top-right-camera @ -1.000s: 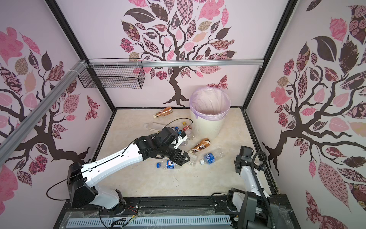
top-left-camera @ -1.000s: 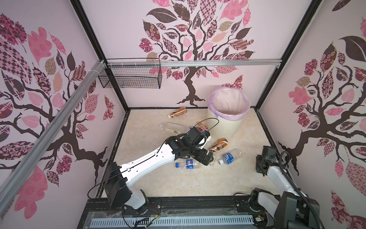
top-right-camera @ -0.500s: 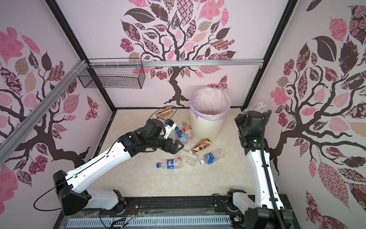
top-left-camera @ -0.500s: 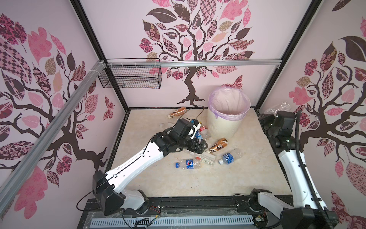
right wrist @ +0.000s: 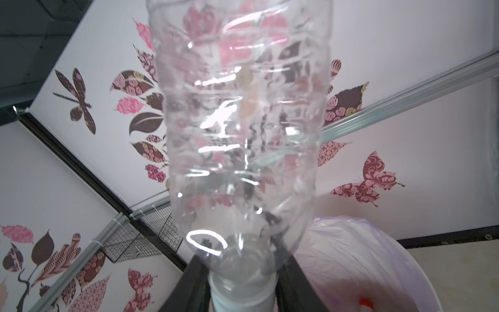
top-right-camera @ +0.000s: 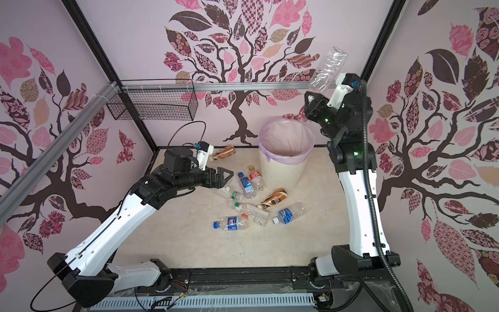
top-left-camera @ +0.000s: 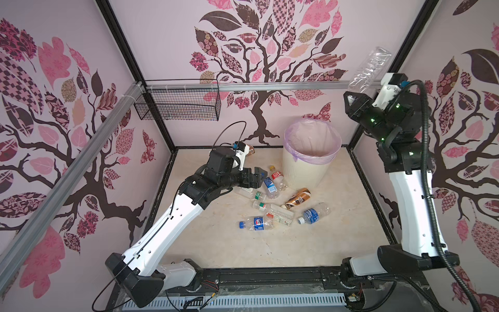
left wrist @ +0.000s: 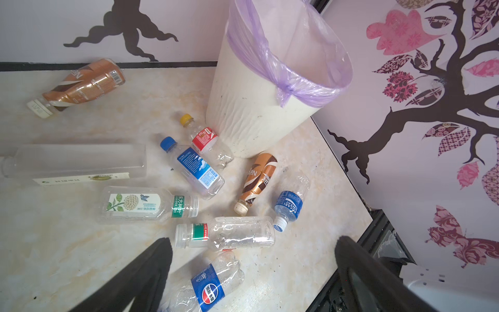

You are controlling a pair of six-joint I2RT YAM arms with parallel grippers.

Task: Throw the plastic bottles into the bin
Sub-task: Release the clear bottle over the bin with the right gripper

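Observation:
My right gripper (top-left-camera: 351, 95) is raised high, above and right of the bin (top-left-camera: 302, 173), and is shut on the neck of a clear plastic bottle (top-left-camera: 370, 67) that points up toward the wall. The right wrist view shows that bottle (right wrist: 243, 121) between the black fingers (right wrist: 194, 281), with the lilac-lined bin (right wrist: 364, 256) below. Well above the floor left of the bin, my left gripper (top-left-camera: 256, 175) stands open and holds nothing. Several plastic bottles lie there: a Pepsi one (left wrist: 208, 286), a clear green-banded one (left wrist: 224, 235), a blue-labelled one (left wrist: 197, 167) and a brown one (left wrist: 256, 181).
A black wire mesh basket (top-left-camera: 178, 105) hangs on the back left wall under an aluminium rail (top-left-camera: 270, 86). Another brown bottle (top-right-camera: 224, 152) lies by the back wall. Patterned walls close in the floor on three sides; a black frame (top-left-camera: 270, 275) runs along the front.
My right arm has swung up from the front right corner to high beside the bin, carrying the clear bottle. My left gripper has drawn back from the Pepsi bottle toward the far left.

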